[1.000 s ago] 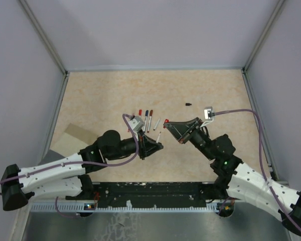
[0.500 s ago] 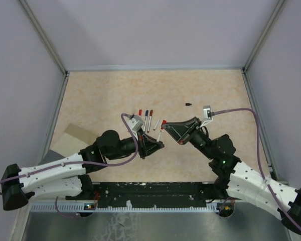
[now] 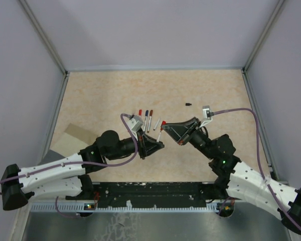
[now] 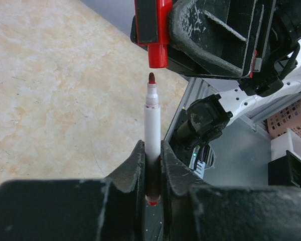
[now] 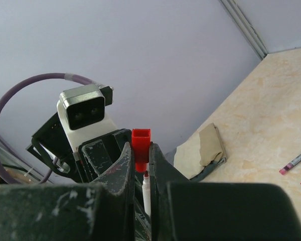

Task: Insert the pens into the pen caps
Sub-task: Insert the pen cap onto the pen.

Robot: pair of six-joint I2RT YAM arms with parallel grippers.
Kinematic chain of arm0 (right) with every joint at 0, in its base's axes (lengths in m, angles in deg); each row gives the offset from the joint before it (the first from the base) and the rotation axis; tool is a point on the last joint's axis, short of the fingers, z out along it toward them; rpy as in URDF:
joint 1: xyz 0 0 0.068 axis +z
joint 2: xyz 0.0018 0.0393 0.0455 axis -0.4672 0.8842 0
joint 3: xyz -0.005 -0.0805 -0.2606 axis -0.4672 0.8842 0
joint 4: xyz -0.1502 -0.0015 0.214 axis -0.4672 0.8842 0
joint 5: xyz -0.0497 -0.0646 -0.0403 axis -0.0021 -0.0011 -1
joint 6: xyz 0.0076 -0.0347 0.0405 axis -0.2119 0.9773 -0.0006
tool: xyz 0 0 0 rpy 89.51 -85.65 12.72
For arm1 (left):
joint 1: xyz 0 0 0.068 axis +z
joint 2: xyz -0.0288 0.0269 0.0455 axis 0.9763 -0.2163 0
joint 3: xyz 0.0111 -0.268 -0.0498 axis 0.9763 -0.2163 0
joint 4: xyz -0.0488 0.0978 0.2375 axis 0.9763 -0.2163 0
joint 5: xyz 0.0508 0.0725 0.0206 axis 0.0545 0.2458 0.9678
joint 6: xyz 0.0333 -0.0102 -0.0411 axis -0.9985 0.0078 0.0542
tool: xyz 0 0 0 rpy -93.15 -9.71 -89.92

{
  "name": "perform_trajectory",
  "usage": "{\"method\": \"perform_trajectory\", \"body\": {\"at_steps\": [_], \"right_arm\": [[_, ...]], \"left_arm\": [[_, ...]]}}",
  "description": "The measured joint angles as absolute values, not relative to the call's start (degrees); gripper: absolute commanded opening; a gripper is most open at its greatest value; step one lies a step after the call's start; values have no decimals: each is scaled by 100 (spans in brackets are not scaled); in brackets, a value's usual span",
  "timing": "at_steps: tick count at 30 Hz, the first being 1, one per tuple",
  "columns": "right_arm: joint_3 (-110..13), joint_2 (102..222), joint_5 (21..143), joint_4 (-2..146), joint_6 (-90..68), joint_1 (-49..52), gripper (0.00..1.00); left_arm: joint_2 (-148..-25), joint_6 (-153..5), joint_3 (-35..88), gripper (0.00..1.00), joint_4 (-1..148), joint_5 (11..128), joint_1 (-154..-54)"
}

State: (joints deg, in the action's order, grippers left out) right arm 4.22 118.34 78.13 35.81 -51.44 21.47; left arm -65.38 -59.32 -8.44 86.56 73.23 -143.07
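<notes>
Since a second ago the right fingers [image 3: 165, 125] and the red cap [image 4: 157, 47] they carry have been shifted slightly toward the held pen [image 4: 152, 123]. The left fingers [image 4: 151, 150] have barely been moved.

- Held pen: it is clamped near its tail end between the left fingers, which are closed narrow on the white barrel. The red tail is seen just behind the pinch. The rest of the barrel and the dark-red tip stick out past the fingertips.
- Red cap: it is pinched between the right fingers, which are closed almost fully on it, with one end poking out past the fingertips.
- Alignment: the cap is set just ahead of the held pen's tip, roughly in line with it. A small gap is seen between them, so no contact. In the right wrist view the tip is seen just under the cap.
- Four loose pens [image 3: 146, 120] are laid on the bench [image 3: 100, 95] just beyond the held pen, slightly to its left.
- A small black cap [image 3: 188, 104] is laid further from the held pen, beyond it and to its right.
</notes>
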Motion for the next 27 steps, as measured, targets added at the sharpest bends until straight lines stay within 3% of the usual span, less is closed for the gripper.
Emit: {"method": "perform_trajectory", "body": {"at_steps": [27], "right_arm": [[564,11856,8307,3555,-5349,2140,0]], "left_arm": [[-6433,-5932,-884,0,8654,7353,-14342]]}}
